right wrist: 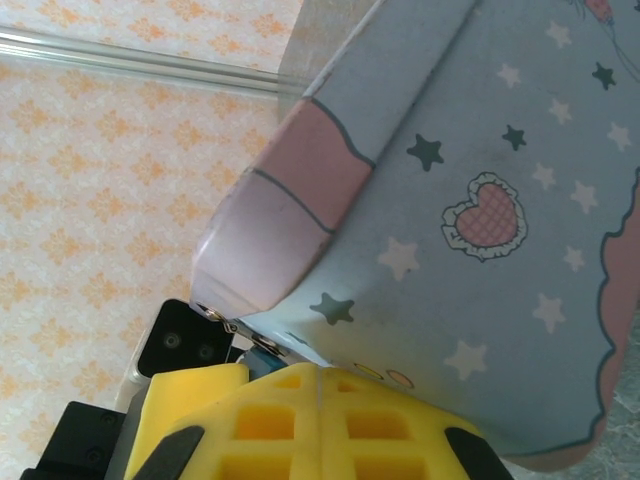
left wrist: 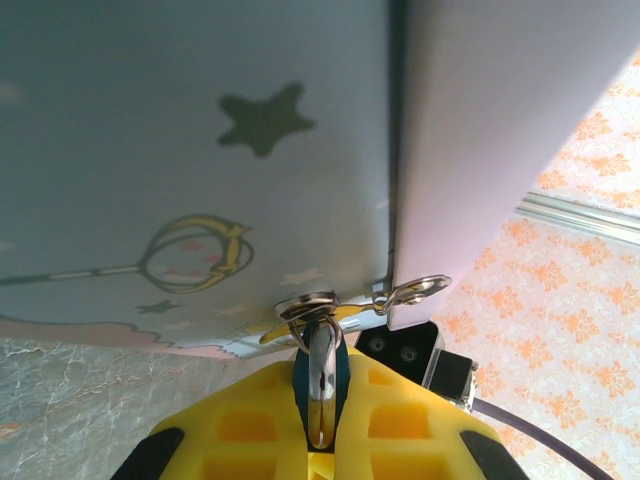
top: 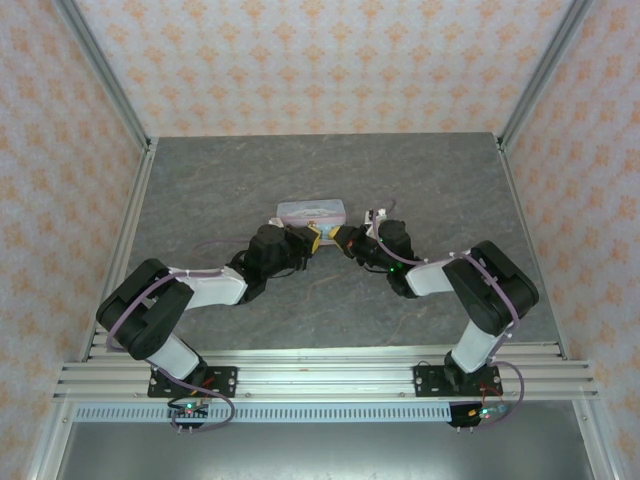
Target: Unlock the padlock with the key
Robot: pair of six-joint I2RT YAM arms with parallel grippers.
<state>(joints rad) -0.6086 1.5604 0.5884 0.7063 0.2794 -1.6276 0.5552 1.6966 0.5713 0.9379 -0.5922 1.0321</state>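
At the middle of the worktop (top: 200, 200), left gripper (left wrist: 320, 440) clamps the padlock (left wrist: 300, 385) against the tin (left wrist: 200, 150), shackle (left wrist: 322, 350) through the tin's clasp (left wrist: 310, 298). Right gripper (right wrist: 320, 420) just beside, fingers pressed together; can't tell if anything's between them.

Bright, even, diffuse light; soft shadows; wrist close-ups slightly blurred.

Left arm (top: 215, 290) and right arm (top: 436, 278): black joint housings, white link covers, lilac cables (top: 128, 312) looped alongside. Green light (top: 393, 266) on the right wrist. Fingers (left wrist: 250, 420) yellow, waffle-gridded with square pockets, black at outer edges.
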